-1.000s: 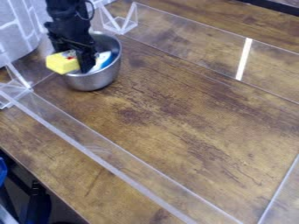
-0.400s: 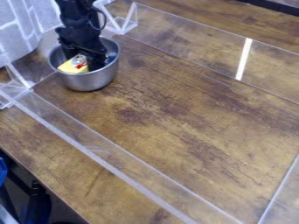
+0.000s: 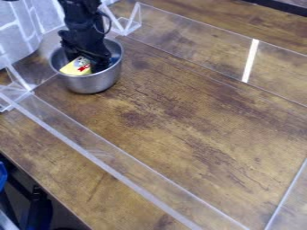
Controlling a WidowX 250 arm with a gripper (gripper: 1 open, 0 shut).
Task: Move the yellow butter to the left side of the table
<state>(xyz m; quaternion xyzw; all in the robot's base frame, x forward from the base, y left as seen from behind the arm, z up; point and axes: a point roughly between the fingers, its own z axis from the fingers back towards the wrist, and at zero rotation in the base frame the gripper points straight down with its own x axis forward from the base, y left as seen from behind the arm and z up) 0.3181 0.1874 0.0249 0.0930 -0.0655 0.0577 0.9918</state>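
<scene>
- At the far left of your view, the round grey metal bowl [image 3: 86, 75] sits on the brown wooden table [image 3: 180, 117], close to the clear acrylic wall [image 3: 84, 144] that rims the work area.
- Inside the bowl you see the yellow block of butter [image 3: 72, 63], lying toward the bowl's left side; a blue patch shows at the right inner wall, too small to identify.
- The black gripper [image 3: 84, 56] reaches down into the bowl, its jaws drawn narrow at the butter; whether they truly clamp it, you cannot confirm.
- Judged by position, the butter is already at the left side of the table.
- What probably remains for you is to let go and lift clear.
</scene>
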